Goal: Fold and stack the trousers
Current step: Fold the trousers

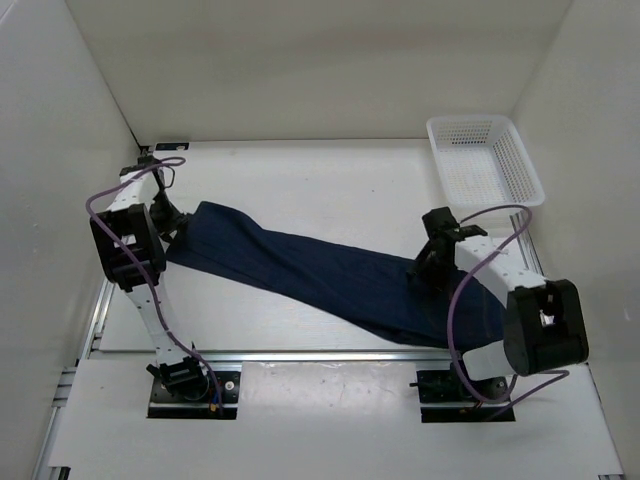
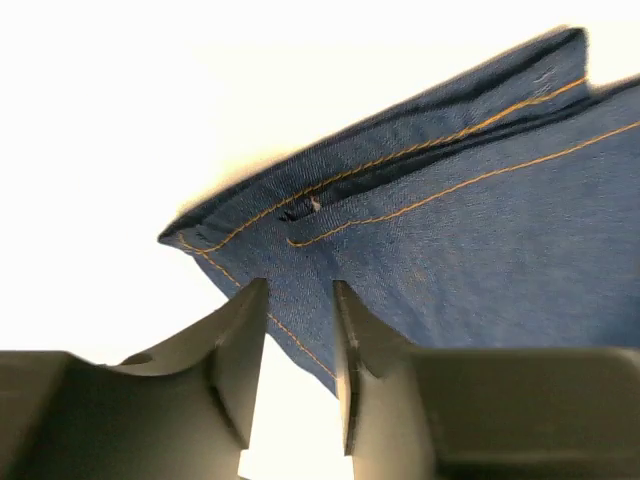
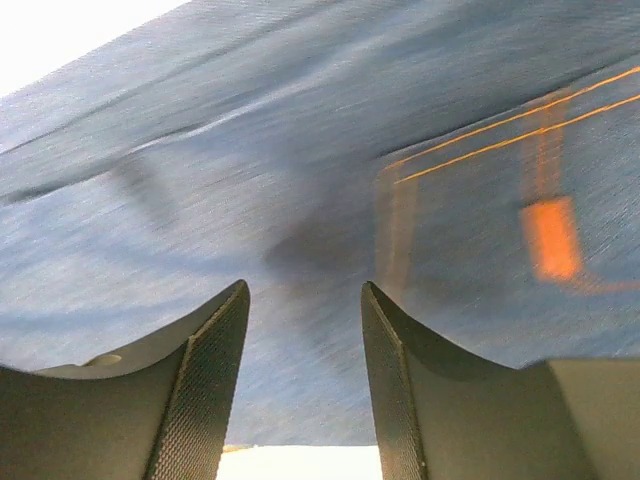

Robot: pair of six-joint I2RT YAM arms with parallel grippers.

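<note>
The trousers (image 1: 320,270) are dark blue jeans lying in a long band, slanting from the far left to the near right of the white table. My left gripper (image 1: 178,222) is at their left end. In the left wrist view its jaws (image 2: 299,287) stand open, and a hemmed corner of the trousers (image 2: 480,230) with tan stitching lies just past the tips. My right gripper (image 1: 424,268) hovers over the right part of the band. It is open (image 3: 304,286) just above the blurred denim (image 3: 300,150), with nothing between its fingers.
A white mesh basket (image 1: 527,170) stands at the back right corner. White walls close in the table on three sides. A metal rail (image 1: 320,355) runs along the near edge, between the two arm bases.
</note>
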